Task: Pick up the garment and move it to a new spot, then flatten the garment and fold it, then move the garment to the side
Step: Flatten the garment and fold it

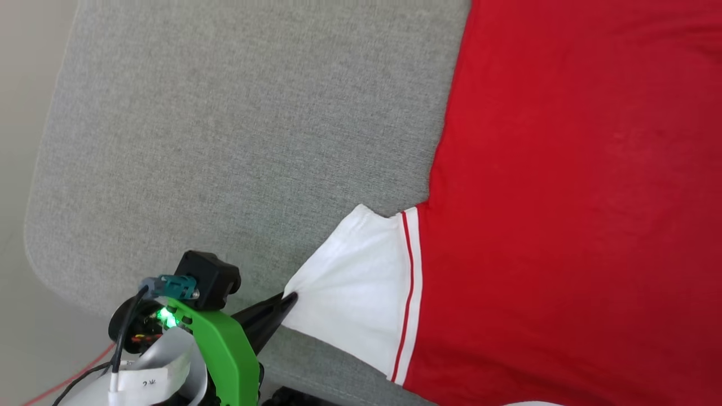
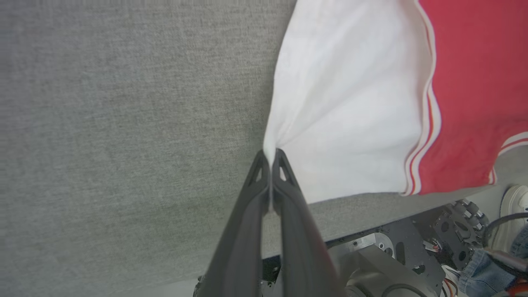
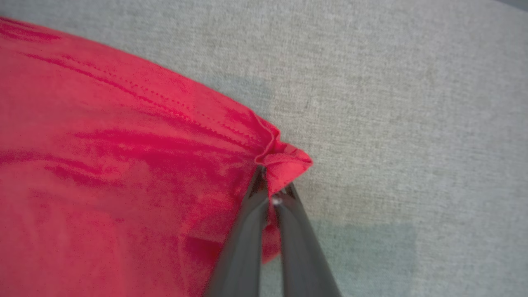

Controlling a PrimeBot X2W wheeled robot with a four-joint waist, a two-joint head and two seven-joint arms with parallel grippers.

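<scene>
The garment (image 1: 564, 197), a red jersey with a white sleeve and red-and-white striped trim, lies spread over the right part of the grey surface (image 1: 225, 141), plain side up. My left gripper (image 1: 289, 299) is shut on the edge of the white sleeve (image 1: 352, 282), which bunches into creases at the fingertips. The left wrist view shows the same pinch: left gripper (image 2: 270, 156), white sleeve (image 2: 350, 103). In the right wrist view my right gripper (image 3: 272, 185) is shut on a puckered red corner of the garment (image 3: 284, 161), by its stitched hem.
The grey fabric surface has a rounded corner at the lower left (image 1: 39, 254), with pale floor beyond it. In the left wrist view the robot's dark base (image 2: 412, 247) and a person's white shoe (image 2: 515, 202) lie past the surface's near edge.
</scene>
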